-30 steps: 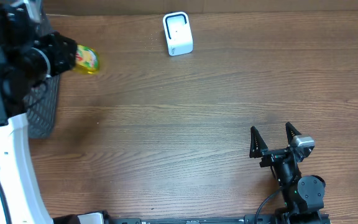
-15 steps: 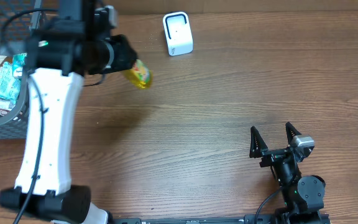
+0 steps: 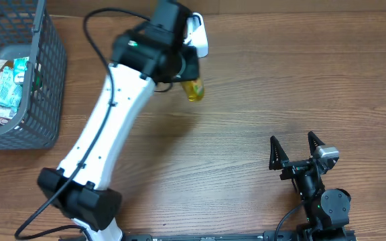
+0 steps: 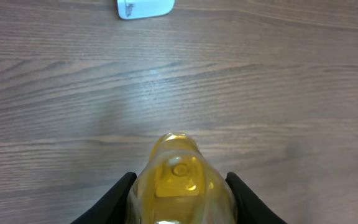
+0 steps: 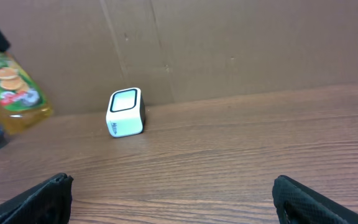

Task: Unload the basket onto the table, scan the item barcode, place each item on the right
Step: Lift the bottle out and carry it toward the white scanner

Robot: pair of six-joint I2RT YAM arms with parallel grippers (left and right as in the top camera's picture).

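The item is a yellow transparent bottle (image 3: 194, 88) with a colourful label, held above the table in my left gripper (image 3: 187, 79). In the left wrist view the bottle (image 4: 179, 180) fills the gap between both black fingers (image 4: 124, 190), its base pointing ahead. The white barcode scanner (image 3: 202, 41) stands just behind it at the table's back, partly covered by the left arm; it also shows as the scanner (image 4: 145, 7) at the top edge. My right gripper (image 3: 295, 148) rests open at the lower right, nothing between its fingers. The right wrist view catches the bottle (image 5: 14, 87) left of the scanner (image 5: 125, 112).
A dark wire basket (image 3: 45, 67) with several packets (image 3: 5, 80) stands at the far left. A brown cardboard wall (image 5: 229, 43) runs along the back of the table.
The left arm has swung right from the basket toward the scanner, carrying the bottle with it. The right arm has not moved.
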